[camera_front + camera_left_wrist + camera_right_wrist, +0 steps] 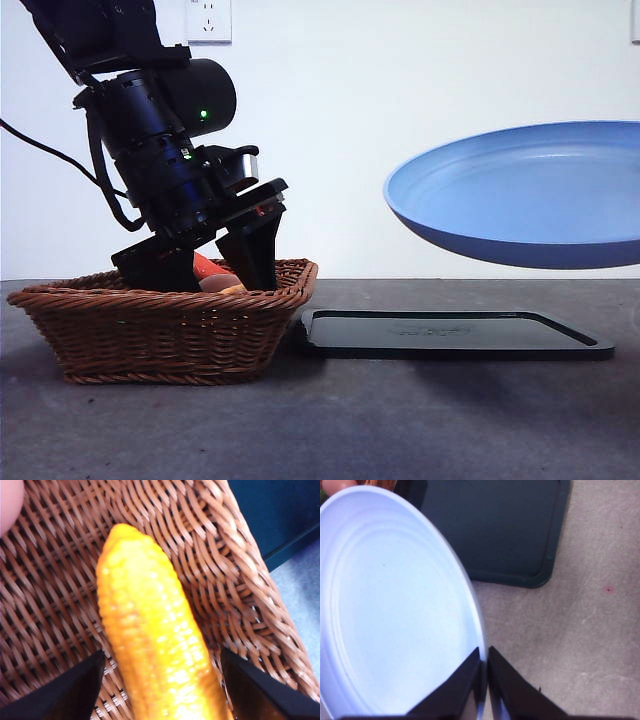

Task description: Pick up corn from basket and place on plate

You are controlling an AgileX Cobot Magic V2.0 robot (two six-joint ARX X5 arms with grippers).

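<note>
The corn [155,640], orange-yellow with ridged kernel rows, lies on the floor of the brown wicker basket [225,570]. My left gripper [162,655] is open, one black jaw on each side of the cob and close to it. In the front view this gripper [210,275] reaches down into the basket [150,325] at the left. The blue plate [520,195] hangs tilted in the air at the right. My right gripper [484,652] is shut on the plate [395,605] at its rim; it is out of the front view.
A flat black tray [450,335] lies on the grey table right of the basket, under the raised plate. A red-orange carrot [205,265] and a pinkish rounded item [220,282] sit in the basket beside the left gripper.
</note>
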